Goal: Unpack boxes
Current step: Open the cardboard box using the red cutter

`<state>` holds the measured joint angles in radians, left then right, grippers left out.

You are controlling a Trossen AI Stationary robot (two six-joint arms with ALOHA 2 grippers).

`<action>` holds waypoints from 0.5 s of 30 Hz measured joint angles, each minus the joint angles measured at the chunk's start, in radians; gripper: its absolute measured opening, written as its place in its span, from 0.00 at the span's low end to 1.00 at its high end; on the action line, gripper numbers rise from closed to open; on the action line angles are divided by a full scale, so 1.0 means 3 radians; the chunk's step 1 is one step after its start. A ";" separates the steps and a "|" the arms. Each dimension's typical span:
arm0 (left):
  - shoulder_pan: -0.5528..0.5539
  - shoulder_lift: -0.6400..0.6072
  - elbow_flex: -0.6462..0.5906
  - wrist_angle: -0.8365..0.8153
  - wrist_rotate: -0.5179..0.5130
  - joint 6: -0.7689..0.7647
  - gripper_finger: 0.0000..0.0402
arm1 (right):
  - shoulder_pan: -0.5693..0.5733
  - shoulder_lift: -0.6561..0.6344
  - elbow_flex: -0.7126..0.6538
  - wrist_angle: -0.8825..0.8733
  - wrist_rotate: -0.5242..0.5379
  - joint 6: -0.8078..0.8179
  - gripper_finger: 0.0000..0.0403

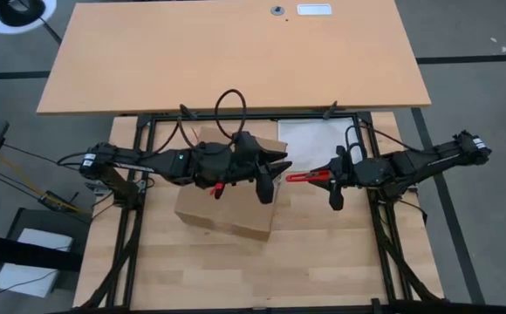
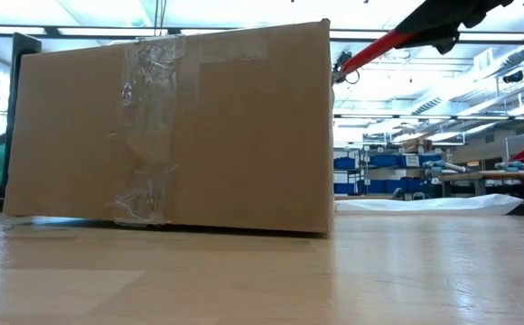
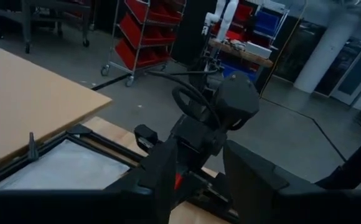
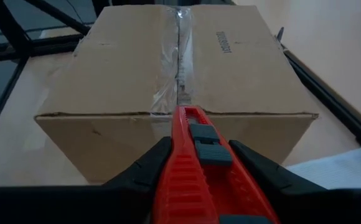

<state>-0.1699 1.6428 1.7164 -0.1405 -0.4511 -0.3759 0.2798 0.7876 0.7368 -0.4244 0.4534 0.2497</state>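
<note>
A pale wood-grain worktop (image 1: 323,262) carries the scene, with a workshop of shelving and blue bins showing behind it in the low view. On it sits the brown cardboard carton (image 1: 227,214), boxy and plain, its flaps down and a strip of crinkled clear tape (image 4: 175,62) running along the top seam and down the side wall. Small dark print (image 4: 223,42) lies on one top flap, just beside the tape.

Over by the carton's right edge is the right gripper (image 1: 333,177), its dark fingers (image 4: 140,171) pinching a red box cutter (image 4: 193,162). The ridged grey slider is visible, and the cutter's tip points at the carton's taped seam, above the top edge and close to it. Whether the tip touches the cardboard, I cannot tell.

Above the carton's top hangs the left gripper (image 1: 269,170), fingers (image 3: 255,186) spread apart, holding nothing. A flat white sheet (image 1: 310,139) lies on the worktop just beyond the carton's far right corner.
</note>
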 joint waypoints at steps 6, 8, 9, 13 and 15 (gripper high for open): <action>0.0000 0.0000 0.0000 -0.0161 0.0304 0.0018 0.35 | 0.0000 0.0063 0.0000 -0.0139 0.0009 -0.0030 0.35; 0.0000 0.0000 0.0001 -0.0419 0.0401 0.0017 0.35 | 0.0000 0.0081 0.0000 -0.0135 0.0011 0.0003 0.34; 0.0000 0.0000 0.0001 -0.0596 0.0432 0.0017 0.35 | 0.0000 0.0094 0.0000 -0.0118 0.0014 0.0010 0.34; -0.0070 0.0000 0.0001 -0.1388 0.0513 0.0016 0.35 | 0.0000 0.0154 0.0000 -0.0024 0.0010 0.0003 0.34; -0.0137 0.0000 0.0001 -0.1769 0.0549 0.0031 0.35 | 0.0000 0.0191 0.0000 0.0011 0.0009 0.0001 0.35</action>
<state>-0.2109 1.6428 1.7168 -0.6713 -0.2864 -0.3667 0.2798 0.8449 0.7368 -0.4212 0.4562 0.2498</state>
